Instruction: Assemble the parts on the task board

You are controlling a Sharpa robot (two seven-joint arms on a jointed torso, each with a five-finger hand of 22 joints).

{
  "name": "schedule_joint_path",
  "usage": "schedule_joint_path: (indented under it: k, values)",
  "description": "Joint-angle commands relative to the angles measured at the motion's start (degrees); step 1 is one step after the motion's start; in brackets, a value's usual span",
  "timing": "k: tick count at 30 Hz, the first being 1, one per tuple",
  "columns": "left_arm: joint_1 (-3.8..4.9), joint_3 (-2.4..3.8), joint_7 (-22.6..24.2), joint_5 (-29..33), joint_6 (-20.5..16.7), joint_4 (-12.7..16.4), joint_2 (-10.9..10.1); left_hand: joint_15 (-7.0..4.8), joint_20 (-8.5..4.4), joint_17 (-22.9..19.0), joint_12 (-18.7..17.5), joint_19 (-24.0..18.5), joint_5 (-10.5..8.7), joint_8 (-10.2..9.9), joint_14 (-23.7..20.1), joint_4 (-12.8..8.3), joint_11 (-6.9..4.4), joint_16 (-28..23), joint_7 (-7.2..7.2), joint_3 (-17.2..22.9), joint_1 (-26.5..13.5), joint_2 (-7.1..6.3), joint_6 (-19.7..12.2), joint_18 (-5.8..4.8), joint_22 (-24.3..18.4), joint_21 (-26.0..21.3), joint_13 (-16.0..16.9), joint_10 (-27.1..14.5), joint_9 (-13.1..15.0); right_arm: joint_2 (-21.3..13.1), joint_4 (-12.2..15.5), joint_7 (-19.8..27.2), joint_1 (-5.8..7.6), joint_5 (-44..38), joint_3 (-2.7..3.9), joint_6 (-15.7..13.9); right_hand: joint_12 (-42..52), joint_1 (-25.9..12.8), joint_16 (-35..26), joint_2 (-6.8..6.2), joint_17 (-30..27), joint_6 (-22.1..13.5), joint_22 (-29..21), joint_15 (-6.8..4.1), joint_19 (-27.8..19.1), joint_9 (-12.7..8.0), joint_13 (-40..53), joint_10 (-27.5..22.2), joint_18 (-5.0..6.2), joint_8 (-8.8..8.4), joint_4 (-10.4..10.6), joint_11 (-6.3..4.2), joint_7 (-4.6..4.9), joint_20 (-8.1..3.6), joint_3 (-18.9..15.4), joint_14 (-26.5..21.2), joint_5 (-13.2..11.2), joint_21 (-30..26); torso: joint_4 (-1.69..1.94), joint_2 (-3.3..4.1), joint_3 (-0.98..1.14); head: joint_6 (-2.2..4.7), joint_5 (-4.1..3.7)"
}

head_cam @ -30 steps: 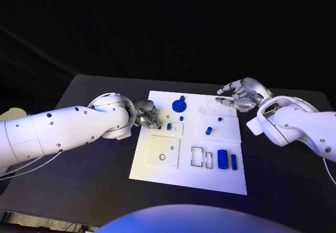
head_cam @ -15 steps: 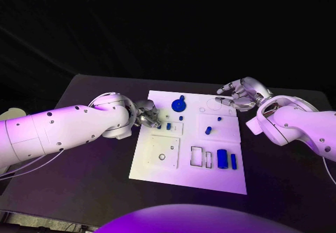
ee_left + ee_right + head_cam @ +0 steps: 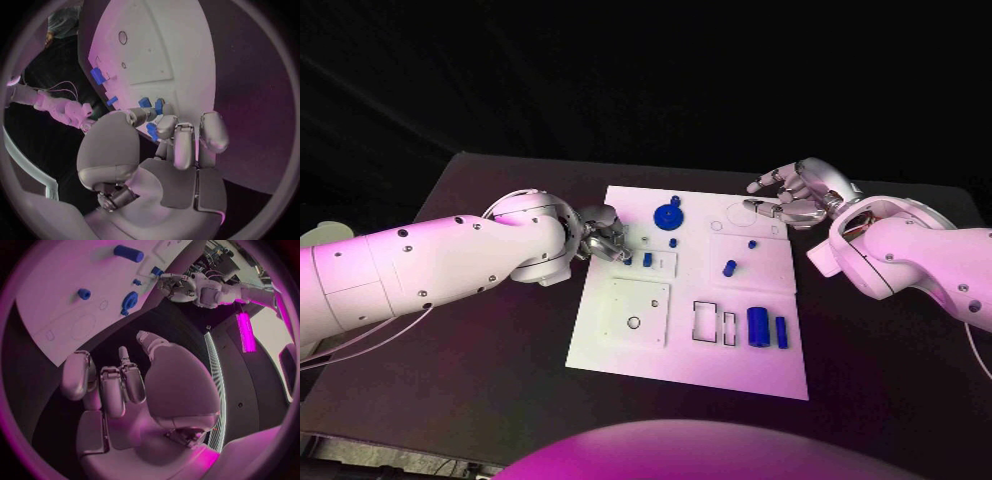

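Small blue rectangular part (image 3: pixel 646 259) sitting upright in a slot near the left edge of the white flat task board (image 3: pixel 635 345), mid-counter, with the left robot hand (image 3: pixel 602 238) pressed in beside it, fingertips (image 3: pixel 164 126) curled down around the blue pieces at the board's rim; whether actually pinching one or merely touching, cannot tell. Risk here: fingers crowded close to neighbouring blue pieces, so a slight sideways push likely to tip or unseat the part, or drag the light board across the black counter (image 3: pixel 488 380). Right robot hand (image 3: pixel 795 194) hovering over the board's far right corner, fingers spread, holding nothing. Against a second ago, almost nothing different: same spots for both hands, same layout for the round blue disc (image 3: pixel 669 214) and the blue cylinder (image 3: pixel 757 326).
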Motion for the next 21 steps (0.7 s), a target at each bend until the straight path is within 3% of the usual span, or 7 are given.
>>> schedule_joint_path:
  k: [1, 10, 21]
  values:
    - [-0.12, -0.09, 0.07, 0.53, 1.46, 0.05, 0.21, -0.5, -0.35, 7.02, -0.16, 0.18, 0.04, 0.02, 3.92, -5.39, -0.19, 0.29, -0.64, 4.96, 1.55, 0.49, 0.44, -0.82, -0.02, 0.14, -0.08, 0.03, 0.03, 0.0, -0.01, 0.38, -0.03, -0.13, 0.01, 0.3, -0.21, -0.39, -0.37, 0.1, 8.06, -0.25, -0.03, 0.07, -0.41, -0.09, 5.21, -0.11, 0.77, 0.34, 0.39, -0.09, 0.06, 0.03, -0.09, 4.35, 0.21, -0.2, 0.02, -0.01, -0.01, 0.0, 0.01]
    - [-0.12, -0.09, 0.54, -1.07, 1.42, -0.15, 0.27, -0.39, -0.3, 7.0, -0.39, 0.12, -0.11, 0.06, 3.91, -7.08, -0.05, 0.27, -0.43, 5.16, 2.92, -0.37, 0.15, -0.82, -0.08, 0.1, -0.27, -0.14, 0.11, -0.02, -0.01, 0.39, -0.03, -0.13, 0.01, 0.3, -0.23, -0.59, -0.38, 0.23, 8.03, -0.31, 0.0, 0.07, -0.37, -0.13, 5.19, -0.12, 0.76, 0.43, 0.72, -0.08, 0.07, 0.02, -0.07, 4.35, 0.2, -0.21, 0.02, 0.01, -0.05, 0.01, 0.02]
    - [-0.11, -0.07, 1.63, -3.1, 1.88, -0.17, 0.55, -0.3, -0.24, 7.01, -0.5, 0.1, -0.25, 0.04, 3.92, -7.69, 0.05, 0.27, -0.29, 5.19, 3.71, -0.75, 0.11, -0.83, -0.04, 0.11, -0.36, -0.19, 0.11, -0.01, -0.03, 0.43, -0.04, -0.12, 0.01, 0.32, -0.21, -0.77, -0.38, 0.4, 8.06, -0.33, -0.02, 0.07, -0.38, -0.15, 5.2, -0.1, 0.77, 0.47, 0.97, -0.07, 0.07, 0.02, -0.04, 4.36, 0.2, -0.26, 0.02, 0.0, -0.05, -0.06, -0.04]
